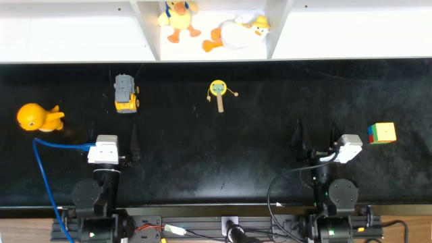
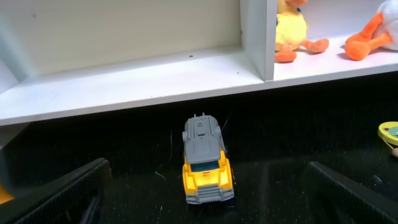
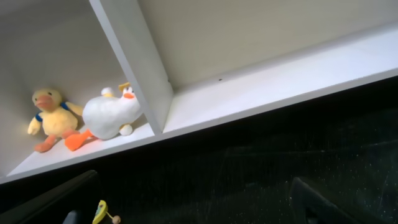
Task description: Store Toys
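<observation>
Both grippers sit close to the arm bases and hold nothing. The left gripper (image 1: 123,148) has its jaws spread wide, and so does the right gripper (image 1: 316,139).

Just ahead of the left gripper, the yellow and grey truck (image 2: 206,165) stands on the black table (image 1: 270,169), framed squarely between the jaws, with its yellow end toward the wrist camera. An orange duck (image 1: 39,117) lies off to the left. A small yellow rattle (image 1: 219,91) rests near the middle, and a coloured cube (image 1: 381,132) sits just right of the right gripper.

Farthest back is the white shelf (image 1: 74,40). Its middle compartment already holds a yellow plush duck (image 1: 179,17) and a white plush goose (image 1: 236,32).

The step in hand looks like picking up the truck. The left arm would need to go forward and down, then close across the truck's narrow sides.
</observation>
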